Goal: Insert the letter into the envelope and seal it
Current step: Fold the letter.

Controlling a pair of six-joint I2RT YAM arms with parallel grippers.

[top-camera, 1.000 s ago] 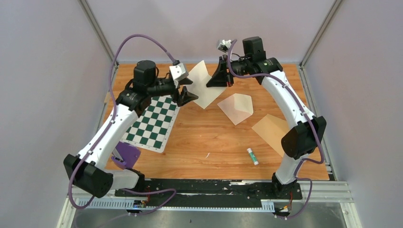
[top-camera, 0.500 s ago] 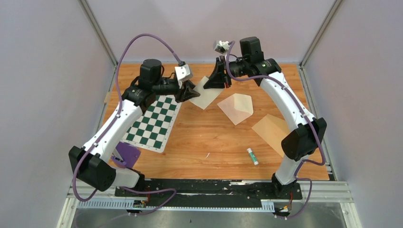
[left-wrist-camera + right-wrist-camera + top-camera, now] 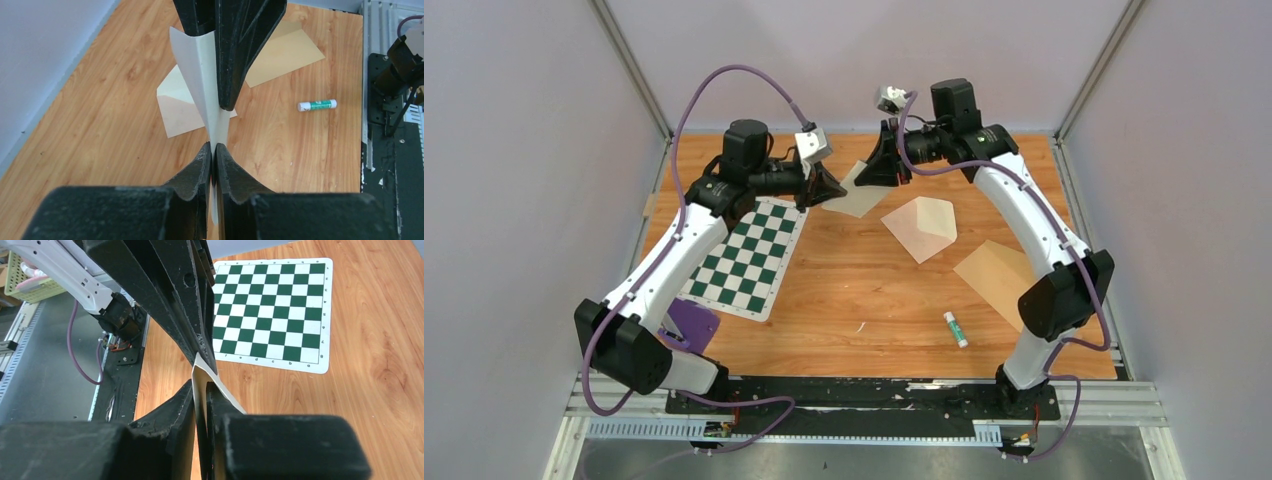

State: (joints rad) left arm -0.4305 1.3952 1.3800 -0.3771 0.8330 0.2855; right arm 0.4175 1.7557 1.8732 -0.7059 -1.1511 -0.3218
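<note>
Since I'm reading this from the overhead view, I'll begin at the bottom of the frame, where a purple, matte, rounded piece (image 3: 691,324) sits beside the left arm's base at lower left; I can't tell what it is. Right of centre on the glossy, orange-brown wood-grain table (image 3: 864,290) lies a small white glue stick (image 3: 955,328) with a green label band, its print too small to read. Above and to the right of it is a plain tan paper rectangle (image 3: 989,272), flat and set at an angle. At centre left lies a thin green-and-white checkered mat (image 3: 744,258); the marks on its white border are too fine to read. Above centre is the envelope (image 3: 921,228), pale and slightly translucent, lying flat with its pointed flap open. Farthest up, the letter (image 3: 856,192), a thin, smooth cream sheet, hangs above the table between the two grippers and bows slightly. The left gripper (image 3: 828,188) has its black tapered fingers (image 3: 202,165) clenched on one edge. The right gripper (image 3: 886,166) has the opposite edge running between its close-set fingers (image 3: 177,407), but I can't tell whether they are pressing it.
</note>
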